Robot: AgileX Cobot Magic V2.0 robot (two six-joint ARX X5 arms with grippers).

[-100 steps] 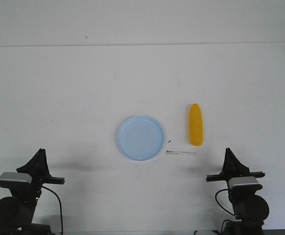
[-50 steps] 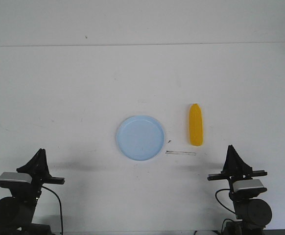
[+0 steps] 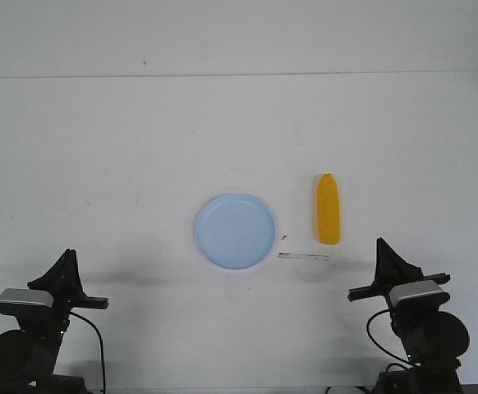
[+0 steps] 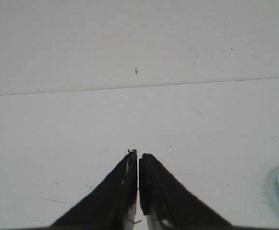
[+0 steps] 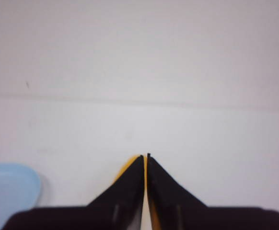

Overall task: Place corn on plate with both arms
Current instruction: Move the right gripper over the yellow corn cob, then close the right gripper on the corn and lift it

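We see the corn [image 3: 328, 209], smooth yellow-orange, lying on the white table [image 3: 124, 164] just right of the blue plate [image 3: 235, 231]. A strip of tape [image 3: 303, 257] lies near its end. Our left gripper [image 4: 138, 158] and right gripper [image 5: 145, 157] are both closed, holding nothing.

Bare table [image 3: 140, 148] surrounds the plate [image 3: 235, 231] and corn [image 3: 328, 209]; only a thin strip [image 3: 303, 257] lies between the corn and the right gripper [image 3: 384, 250].

Black arms [image 3: 25, 349], grey-white wrist cameras [image 3: 417, 292], seemingly thin cables [image 3: 99, 345].
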